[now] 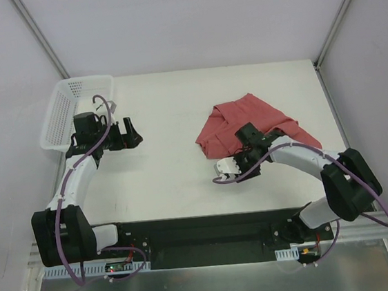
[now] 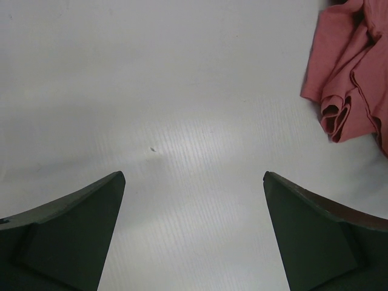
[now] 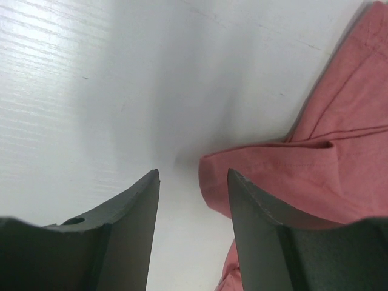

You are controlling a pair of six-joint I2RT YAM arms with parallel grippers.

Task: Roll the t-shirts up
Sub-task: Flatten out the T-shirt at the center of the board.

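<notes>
Though it is crumpled, the t-shirt [image 1: 253, 115] lies longest left to right.

The t-shirt [image 1: 261, 121] lies on the right half of the table [image 1: 175, 168], toward the far side. The basket [image 1: 57, 112] sits at the far left corner. The left gripper [image 1: 132, 134] hangs just right of the basket, well apart from the t-shirt. The right gripper [image 1: 247, 134] is over the t-shirt's near-left edge.
</notes>
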